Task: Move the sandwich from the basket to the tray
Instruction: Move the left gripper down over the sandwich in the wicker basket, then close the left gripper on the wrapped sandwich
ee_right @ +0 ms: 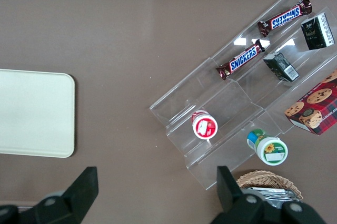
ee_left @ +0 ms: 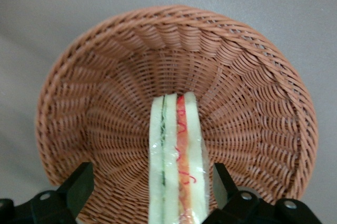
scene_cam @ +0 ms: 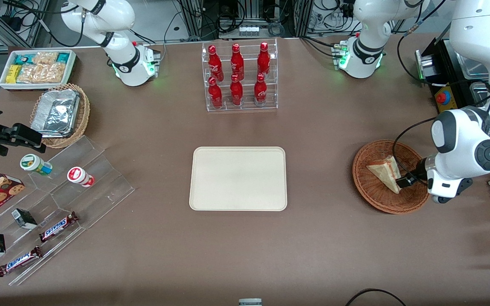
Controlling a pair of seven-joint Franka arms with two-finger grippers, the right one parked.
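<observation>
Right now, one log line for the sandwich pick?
phase: pre-grasp | gripper: open, jaws straddling sandwich | sandwich: in basket, not lifted | tray: nothing on it

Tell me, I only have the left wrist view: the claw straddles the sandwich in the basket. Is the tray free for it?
Observer: Yes. The cream tray has nothing on it in the front view.
Operator: Where is it from the basket?
Observer: The wicker basket lies toward the working arm's end of the table; the tray is at the table's middle, toward the parked arm's end from it.
Operator: Is the claw closed yet?
Observer: No. The claw is open, one finger on each side of the sandwich, gaps showing on both sides.
Operator: Anything near the tray?
Observer: A clear rack of red cola bottles stands farther from the front camera than the tray, well apart.
</observation>
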